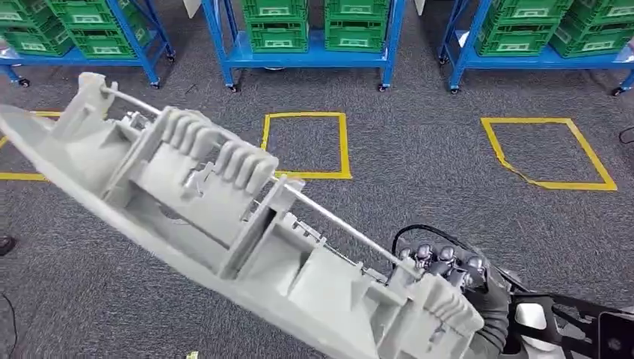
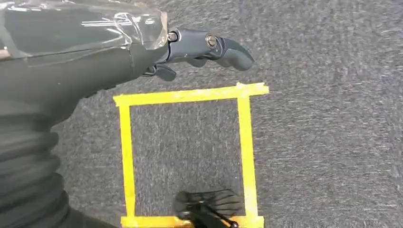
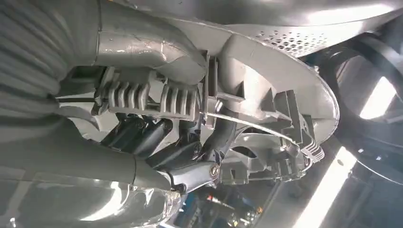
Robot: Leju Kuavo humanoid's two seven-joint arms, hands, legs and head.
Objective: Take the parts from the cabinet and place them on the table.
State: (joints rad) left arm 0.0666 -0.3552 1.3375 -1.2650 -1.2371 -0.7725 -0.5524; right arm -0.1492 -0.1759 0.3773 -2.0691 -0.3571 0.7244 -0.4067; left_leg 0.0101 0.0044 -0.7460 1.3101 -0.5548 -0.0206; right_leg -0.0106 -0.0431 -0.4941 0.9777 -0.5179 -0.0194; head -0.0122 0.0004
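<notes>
1. Left hand (image 2: 199,50) hangs over the carpet (image 2: 323,142), fingers loosely curled, holding nothing.
2. The grey part (image 1: 224,224) slants up-left above the floor.
3. Right hand (image 1: 456,280) grips its lower right end, fingers (image 3: 157,142) wrapped round the ribbing.

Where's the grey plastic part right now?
In the head view the grey plastic part is held by the right robot hand at its lower-right end, stretching up-left above the grey carpet.

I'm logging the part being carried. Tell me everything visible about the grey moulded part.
The grey moulded part looks like matte light-grey plastic: long, with ribs, open pockets and a thin metal rod along it. It is carried tilted above the carpet, its far end higher. The right hand grips its near end, dark fingers wrapped into its ribbed structure.
</notes>
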